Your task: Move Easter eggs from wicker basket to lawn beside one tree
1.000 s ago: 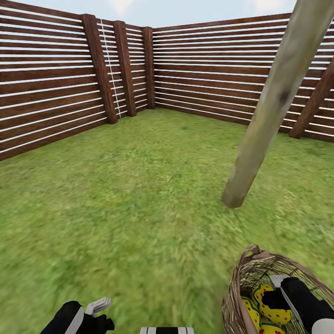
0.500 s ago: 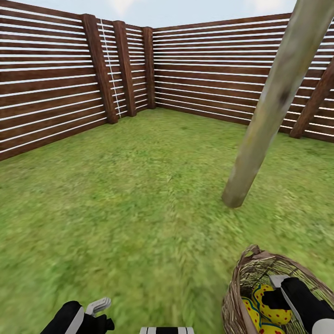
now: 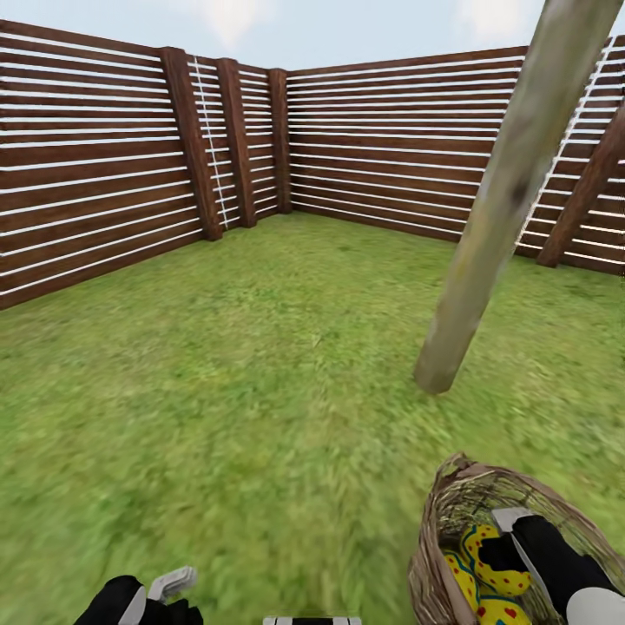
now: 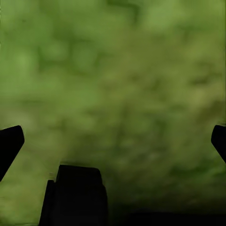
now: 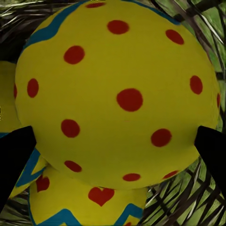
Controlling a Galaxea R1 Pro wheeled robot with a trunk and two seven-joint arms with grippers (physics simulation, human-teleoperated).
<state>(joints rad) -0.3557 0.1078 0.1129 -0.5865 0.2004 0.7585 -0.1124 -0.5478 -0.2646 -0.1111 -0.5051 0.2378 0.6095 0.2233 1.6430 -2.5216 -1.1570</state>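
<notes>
Eggs are seen inside the wicker basket (image 3: 443,529) at the lower right of the head view, all three yellow with blue zigzags. A red-dotted egg (image 5: 117,89) lies on top, bracketed by the right gripper (image 3: 508,542), whose dark fingertips (image 5: 212,148) sit on either side of it; whether the dotted egg is actually clamped cannot be told. A heart-marked egg (image 5: 94,205) is tucked beneath, and a third egg (image 3: 464,580) is pressed against the basket's left wall. The basket rests on the lawn (image 3: 260,365), near the foot of the pale tree trunk (image 3: 486,226) in the right half. The left gripper (image 4: 113,141) is held spread wide over blurred grass, nothing between its tips. The slatted fence (image 3: 104,174) is seen across the upper frame.
</notes>
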